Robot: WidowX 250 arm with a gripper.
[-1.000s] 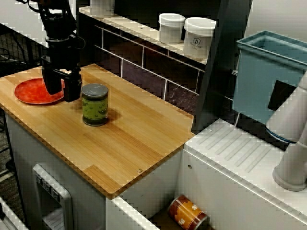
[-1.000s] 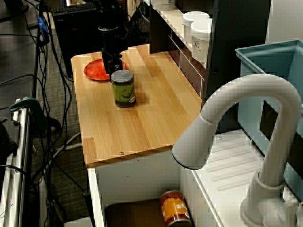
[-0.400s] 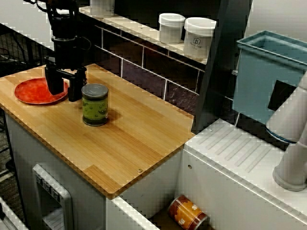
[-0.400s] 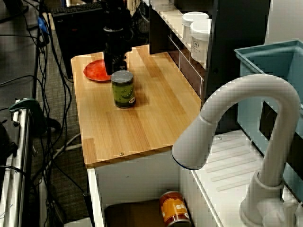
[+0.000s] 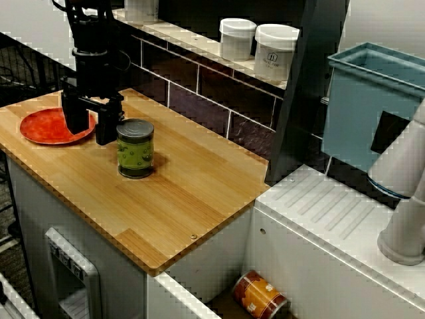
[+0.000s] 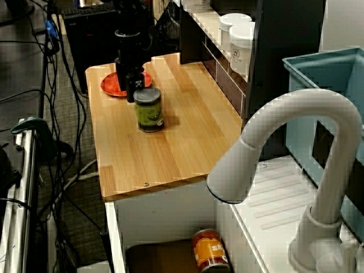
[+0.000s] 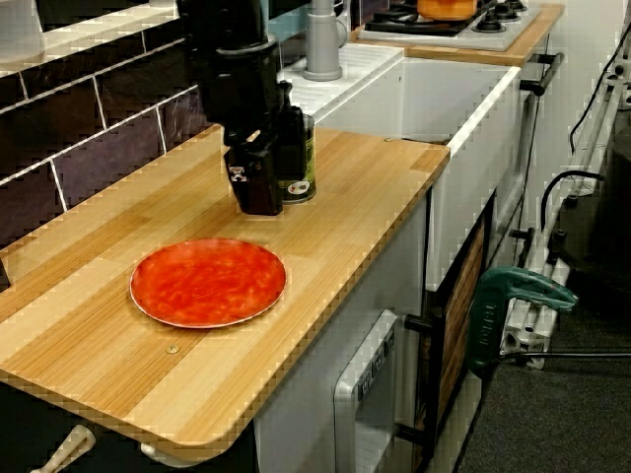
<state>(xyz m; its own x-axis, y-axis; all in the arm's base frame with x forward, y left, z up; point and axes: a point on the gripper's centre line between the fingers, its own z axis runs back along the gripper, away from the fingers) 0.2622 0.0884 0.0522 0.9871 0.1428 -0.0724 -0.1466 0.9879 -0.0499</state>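
Observation:
A black gripper stands upright and open over the left part of the wooden counter, its fingertips low near the board and nothing between them. One finger hangs over the edge of a red plate. The other finger is right beside a green-labelled can, touching it or nearly so. In the view over the faucet, the gripper sits between the plate and the can. From the plate end, the gripper partly hides the can, and the plate lies in front.
Two white jars stand on the shelf above the dark tiled wall. A blue bin and a white faucet are on the right. An orange can lies in the sink. Cables and a green clamp are on a metal frame apart from the counter.
The gripper rose and shifted right from the plate toward the can. The can has slid a little to the right on the counter.

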